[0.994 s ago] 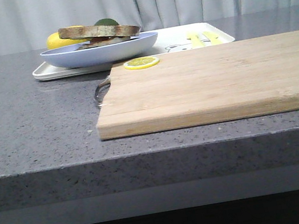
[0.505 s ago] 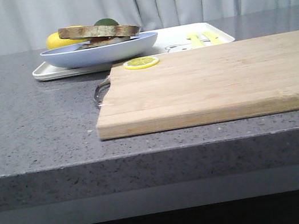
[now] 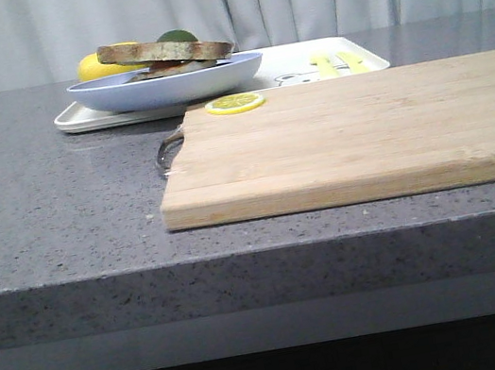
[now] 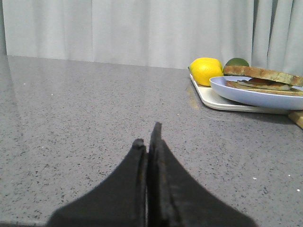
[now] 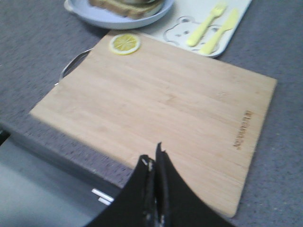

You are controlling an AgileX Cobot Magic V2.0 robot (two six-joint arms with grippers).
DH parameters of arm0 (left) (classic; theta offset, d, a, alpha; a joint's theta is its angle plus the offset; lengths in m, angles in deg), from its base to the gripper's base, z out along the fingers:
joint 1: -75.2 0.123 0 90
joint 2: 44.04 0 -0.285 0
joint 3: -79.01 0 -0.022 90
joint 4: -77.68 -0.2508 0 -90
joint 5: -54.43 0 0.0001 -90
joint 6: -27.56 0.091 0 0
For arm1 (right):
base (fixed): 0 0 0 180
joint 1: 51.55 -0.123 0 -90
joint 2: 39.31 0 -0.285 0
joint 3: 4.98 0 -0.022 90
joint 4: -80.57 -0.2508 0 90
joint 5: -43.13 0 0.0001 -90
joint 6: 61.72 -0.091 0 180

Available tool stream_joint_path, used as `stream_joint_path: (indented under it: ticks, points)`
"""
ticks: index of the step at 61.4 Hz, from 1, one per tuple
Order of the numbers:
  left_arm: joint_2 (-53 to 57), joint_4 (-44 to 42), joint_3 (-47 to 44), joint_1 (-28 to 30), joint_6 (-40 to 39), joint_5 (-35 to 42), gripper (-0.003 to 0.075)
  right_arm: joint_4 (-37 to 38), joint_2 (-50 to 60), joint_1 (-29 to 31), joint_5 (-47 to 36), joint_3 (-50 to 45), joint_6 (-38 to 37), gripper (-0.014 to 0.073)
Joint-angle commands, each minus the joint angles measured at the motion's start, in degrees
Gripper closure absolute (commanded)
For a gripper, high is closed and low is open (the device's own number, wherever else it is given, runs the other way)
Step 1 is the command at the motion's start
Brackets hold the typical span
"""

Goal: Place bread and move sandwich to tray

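The sandwich, brown-crusted slices stacked on a pale blue round plate, sits on the left part of the white tray at the back. It also shows in the left wrist view and at the edge of the right wrist view. No separate thick bread slice shows. My left gripper is shut and empty, low over the grey counter, well left of the tray. My right gripper is shut and empty above the near edge of the cutting board.
A light wooden cutting board with a metal handle lies in front of the tray, a lemon slice on its far corner. A lemon and a green fruit sit behind the plate. Yellow cutlery lies on the tray.
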Motion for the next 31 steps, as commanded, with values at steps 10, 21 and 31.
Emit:
stream_joint_path:
  ticks: [10,21,31]
  points:
    - [1.33,0.09,-0.1,0.0,0.27,4.94,0.0741,-0.73,14.83,11.1,-29.71,-18.87,0.78,0.0659]
    - [1.33,0.09,-0.1,0.0,0.27,4.94,0.0741,-0.74,25.72,13.32,-43.23,-35.66,0.78,0.0659]
    - [1.33,0.09,-0.1,0.0,0.27,4.94,0.0741,-1.05,31.72,13.38,-50.8,-46.5,0.78,0.0659]
